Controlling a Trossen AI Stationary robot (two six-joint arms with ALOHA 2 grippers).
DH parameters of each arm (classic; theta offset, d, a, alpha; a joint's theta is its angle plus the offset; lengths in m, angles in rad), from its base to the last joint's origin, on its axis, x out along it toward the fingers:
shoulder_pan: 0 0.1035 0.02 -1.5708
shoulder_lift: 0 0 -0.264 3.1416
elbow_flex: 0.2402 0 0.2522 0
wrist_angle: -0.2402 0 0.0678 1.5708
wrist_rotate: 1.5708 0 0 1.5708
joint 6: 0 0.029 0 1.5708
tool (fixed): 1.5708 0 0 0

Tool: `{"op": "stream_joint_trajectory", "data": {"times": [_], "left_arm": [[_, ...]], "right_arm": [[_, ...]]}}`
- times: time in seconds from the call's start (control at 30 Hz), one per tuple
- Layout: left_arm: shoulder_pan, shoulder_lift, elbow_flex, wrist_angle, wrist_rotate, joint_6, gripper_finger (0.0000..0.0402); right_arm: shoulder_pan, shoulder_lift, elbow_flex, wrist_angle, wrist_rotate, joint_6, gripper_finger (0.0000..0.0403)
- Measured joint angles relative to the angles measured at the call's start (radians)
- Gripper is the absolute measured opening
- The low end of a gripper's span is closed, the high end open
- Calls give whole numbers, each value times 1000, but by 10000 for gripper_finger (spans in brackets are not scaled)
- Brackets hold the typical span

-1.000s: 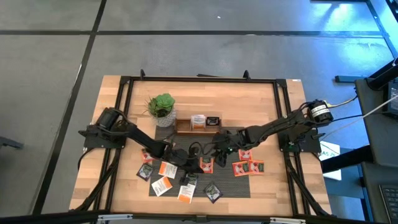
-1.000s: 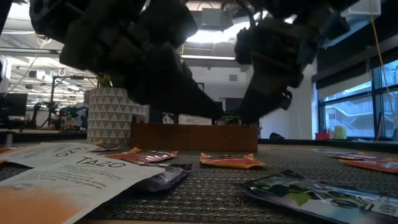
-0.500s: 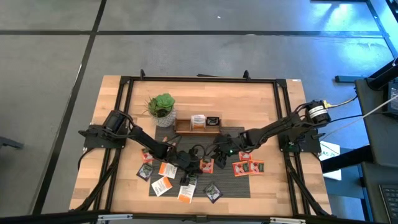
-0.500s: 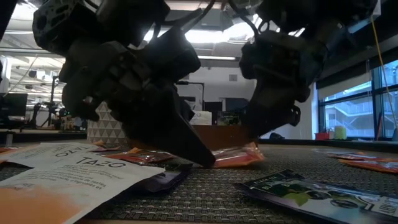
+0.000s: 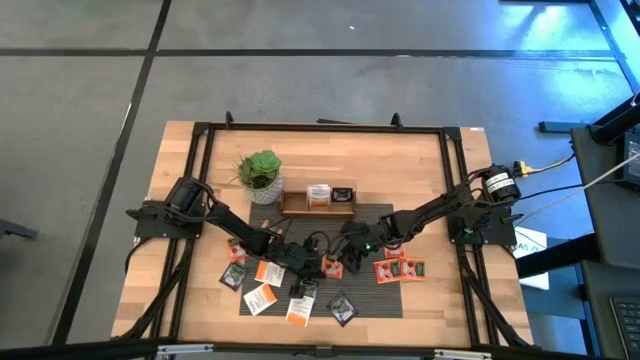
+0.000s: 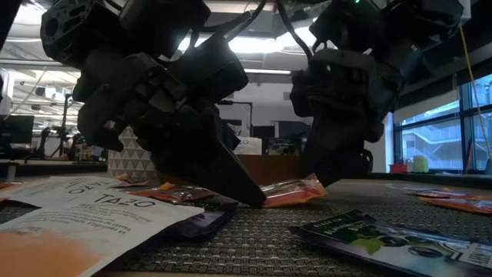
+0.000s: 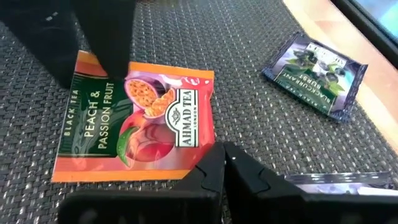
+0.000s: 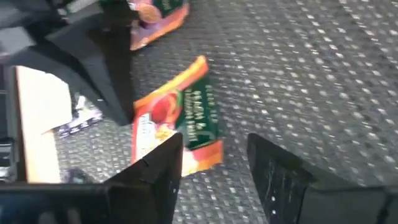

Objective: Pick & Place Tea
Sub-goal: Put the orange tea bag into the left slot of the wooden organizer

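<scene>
Both arms reach low over the dark woven mat (image 5: 385, 215) in the middle of the bench (image 5: 400, 160) and meet at one orange-red tea sachet (image 7: 134, 121). The left pincer (image 7: 221, 165), fingers pressed together, has its tips down on the sachet's near edge. The right pincer (image 8: 214, 158) hangs spread over the same sachet's other side — one edge of it is tilted up off the mat in the low view. A dark grey sachet (image 7: 314, 74) lies just beside, more sachets scatter around, and the wooden tray (image 5: 318, 202) and potted plant (image 5: 260, 172) stand behind.
</scene>
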Motion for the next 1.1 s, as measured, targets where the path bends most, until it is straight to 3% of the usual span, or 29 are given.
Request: {"op": "stream_joint_trajectory", "data": {"times": [0.37, 0.53, 0.7, 0.8, 0.93, 1.1], "left_arm": [[0, 0, 0, 0, -15, 0, 3], [3, -35, -5, -26, 33, 3, 4], [17, -210, -3, -191, 180, 13, 4], [12, -344, -4, -303, 186, 47, 4], [-10, -540, -25, -364, 131, 113, 4], [-59, -762, -112, -346, -75, 110, 4]], "right_arm": [[0, 0, 0, 3, -26, -6, 13], [0, -3, 0, -3, -25, -34, 9], [-4, -61, 0, -6, -24, -74, 5], [-17, -121, 0, 2, -4, -138, 4], [-46, -190, 22, 8, 73, -288, 4], [-107, -184, 127, 5, 117, -552, 2]]}}
